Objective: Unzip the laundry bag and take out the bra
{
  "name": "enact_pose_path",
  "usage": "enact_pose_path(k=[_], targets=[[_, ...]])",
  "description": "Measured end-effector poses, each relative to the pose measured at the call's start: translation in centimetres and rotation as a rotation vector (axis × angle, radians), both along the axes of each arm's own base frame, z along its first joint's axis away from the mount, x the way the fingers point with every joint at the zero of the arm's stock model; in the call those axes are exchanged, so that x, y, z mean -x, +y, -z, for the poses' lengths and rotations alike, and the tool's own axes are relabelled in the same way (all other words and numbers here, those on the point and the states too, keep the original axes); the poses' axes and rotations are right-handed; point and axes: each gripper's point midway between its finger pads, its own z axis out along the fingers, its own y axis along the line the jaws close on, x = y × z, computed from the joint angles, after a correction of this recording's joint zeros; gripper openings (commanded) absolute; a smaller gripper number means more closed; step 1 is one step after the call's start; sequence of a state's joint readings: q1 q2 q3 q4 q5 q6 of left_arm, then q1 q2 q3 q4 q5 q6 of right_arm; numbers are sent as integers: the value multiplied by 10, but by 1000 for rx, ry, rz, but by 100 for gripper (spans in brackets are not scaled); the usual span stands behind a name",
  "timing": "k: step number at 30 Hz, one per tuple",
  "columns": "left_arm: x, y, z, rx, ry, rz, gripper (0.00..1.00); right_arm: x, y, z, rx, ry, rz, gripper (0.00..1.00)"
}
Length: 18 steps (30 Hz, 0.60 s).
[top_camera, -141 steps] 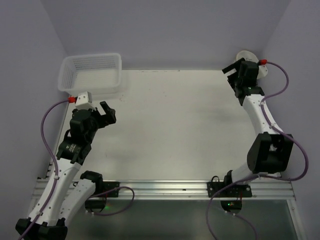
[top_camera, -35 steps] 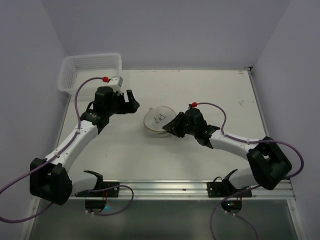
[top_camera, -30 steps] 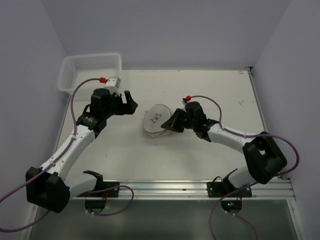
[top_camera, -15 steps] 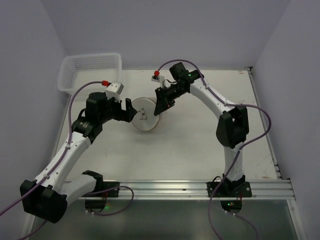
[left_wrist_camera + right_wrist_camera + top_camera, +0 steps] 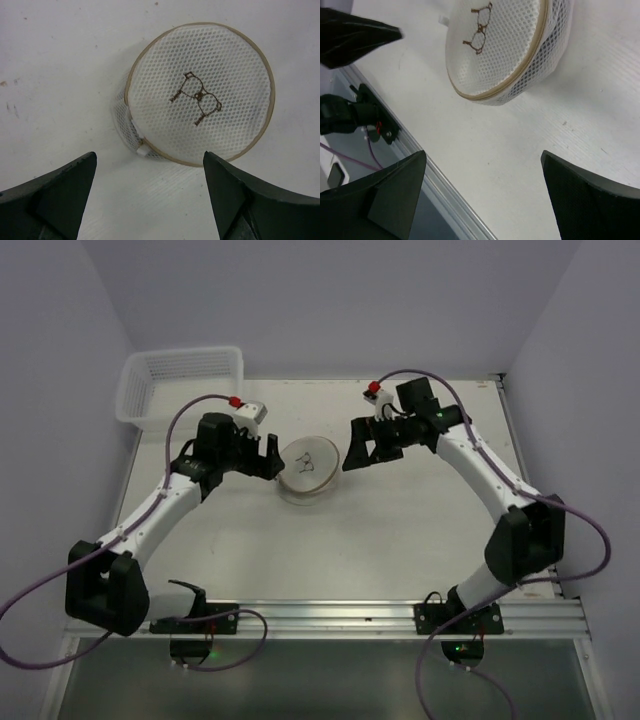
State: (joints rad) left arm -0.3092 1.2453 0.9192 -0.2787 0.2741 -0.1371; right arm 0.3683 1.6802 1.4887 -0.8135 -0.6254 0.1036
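The laundry bag (image 5: 308,468) lies on the white table, a round white mesh pouch with a beige rim and a dark bra pictogram facing up. It looks zipped, and the bra is hidden inside. In the left wrist view the bag (image 5: 200,95) shows a small white zipper tab (image 5: 142,149) at its near left edge. My left gripper (image 5: 270,455) is open and empty just left of the bag (image 5: 150,200). My right gripper (image 5: 358,445) is open and empty just right of the bag (image 5: 482,195), apart from it. The bag (image 5: 505,50) sits beyond its fingers.
A white plastic mesh basket (image 5: 180,385) stands at the far left corner. The aluminium rail (image 5: 330,615) runs along the near edge and shows in the right wrist view (image 5: 405,145). Purple walls close in the back and both sides.
My right gripper has let go of the bag and drawn back to the right. The bag now rests on the table, nearer the middle. My left gripper has moved up beside it.
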Motion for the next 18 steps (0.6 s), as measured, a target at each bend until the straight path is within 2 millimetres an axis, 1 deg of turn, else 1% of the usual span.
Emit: enact_pose_path(k=[4, 5, 6, 7, 9, 11, 14, 16, 18], targets=[[-31, -15, 14, -6, 38, 38, 91, 18, -8, -46, -85, -182, 112, 99], [-41, -19, 15, -8, 41, 50, 90, 22, -9, -53, -119, -219, 132, 99], [-51, -24, 17, -7, 43, 61, 89, 28, -10, -55, -143, -242, 153, 99], [-61, -27, 17, -7, 37, 72, 88, 33, -12, -56, -160, -251, 167, 99], [-81, -34, 18, -1, 34, 101, 87, 44, -15, -50, -194, -251, 196, 99], [-100, -39, 21, 8, 34, 137, 86, 52, -17, -40, -210, -231, 218, 99], [-122, -40, 30, 24, 54, 197, 86, 62, -20, -24, -213, -193, 238, 99], [-128, -39, 38, 38, 80, 237, 86, 68, -22, -20, -217, -186, 244, 99], [-126, -36, 46, 48, 113, 272, 86, 74, -24, -23, -230, -196, 248, 99]])
